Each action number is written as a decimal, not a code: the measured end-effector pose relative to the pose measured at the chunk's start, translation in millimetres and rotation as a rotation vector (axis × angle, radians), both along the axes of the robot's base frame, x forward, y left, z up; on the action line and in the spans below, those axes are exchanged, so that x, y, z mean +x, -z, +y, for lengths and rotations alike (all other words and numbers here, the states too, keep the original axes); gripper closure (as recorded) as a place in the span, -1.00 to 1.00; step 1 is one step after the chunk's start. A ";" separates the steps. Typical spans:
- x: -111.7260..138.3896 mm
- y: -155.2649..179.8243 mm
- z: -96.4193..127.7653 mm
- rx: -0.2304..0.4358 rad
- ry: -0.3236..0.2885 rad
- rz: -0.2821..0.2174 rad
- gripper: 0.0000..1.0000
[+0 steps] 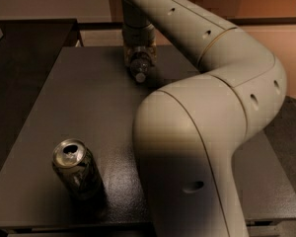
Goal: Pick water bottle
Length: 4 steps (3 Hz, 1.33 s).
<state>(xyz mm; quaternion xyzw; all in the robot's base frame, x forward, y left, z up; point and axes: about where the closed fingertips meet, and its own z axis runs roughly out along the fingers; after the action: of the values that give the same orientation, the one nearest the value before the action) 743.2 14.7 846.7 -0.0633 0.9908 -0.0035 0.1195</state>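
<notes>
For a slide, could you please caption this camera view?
Gripper closing on small clear plastic bottle over dark table; shiny silver can stands in foreground.

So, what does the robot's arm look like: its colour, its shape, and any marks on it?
The arm is cream-white, built of thick, smooth, rounded segments with thin seams at the joints and small dark round holes along its shell. The gripper, at the far end of the table and closing around the water bottle, looks darker and tan.
</notes>
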 end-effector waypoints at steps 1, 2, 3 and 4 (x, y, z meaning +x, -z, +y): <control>-4.4 -4.9 2.9 0.000 -0.019 -0.009 0.28; -13.3 -17.9 5.0 0.017 -0.045 -0.033 0.77; -28.9 -37.8 6.7 0.029 -0.087 -0.075 1.00; -50.4 -61.3 6.3 0.018 -0.140 -0.116 1.00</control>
<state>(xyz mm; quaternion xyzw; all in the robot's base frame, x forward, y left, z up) 692.8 21.1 908.0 -0.1310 0.9754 0.0102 0.1770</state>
